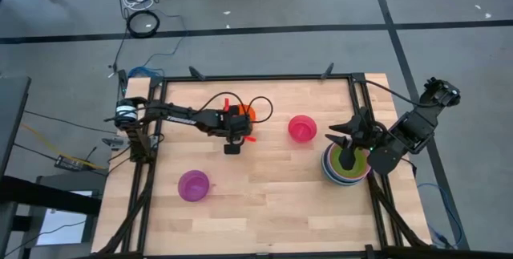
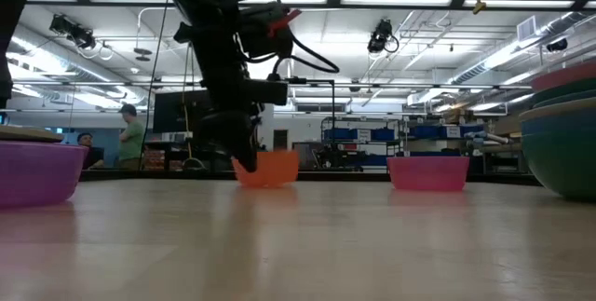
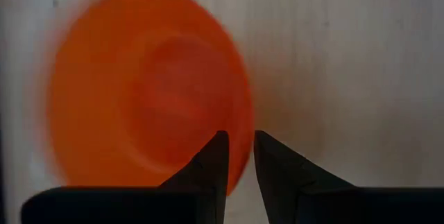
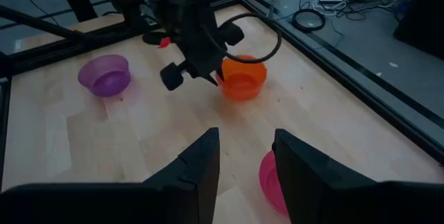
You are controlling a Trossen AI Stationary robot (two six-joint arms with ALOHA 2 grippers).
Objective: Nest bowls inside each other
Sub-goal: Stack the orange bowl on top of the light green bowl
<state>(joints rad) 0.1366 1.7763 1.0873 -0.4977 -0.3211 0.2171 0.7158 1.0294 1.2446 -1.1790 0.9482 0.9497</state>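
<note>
An orange bowl (image 3: 149,85) rests by its base on the wooden table (image 1: 272,195), in the far middle. My left gripper (image 3: 239,137) comes down on it slantwise, open by a narrow gap. One finger (image 3: 216,156) stands over the bowl's inside and the other (image 3: 272,161) outside its rim. A pink bowl (image 1: 302,128) and a purple bowl (image 1: 193,185) stand apart on the table. At the right edge is a stack of nested bowls (image 1: 346,169). My right gripper (image 4: 246,148) hovers open above that stack with nothing between its fingers.
Black rails frame the table on its left, right and far sides (image 1: 264,77). Bare wood lies between the purple bowl and the stack. A black cable (image 4: 263,33) loops from the left arm above the orange bowl. People stand in the room beyond (image 2: 130,133).
</note>
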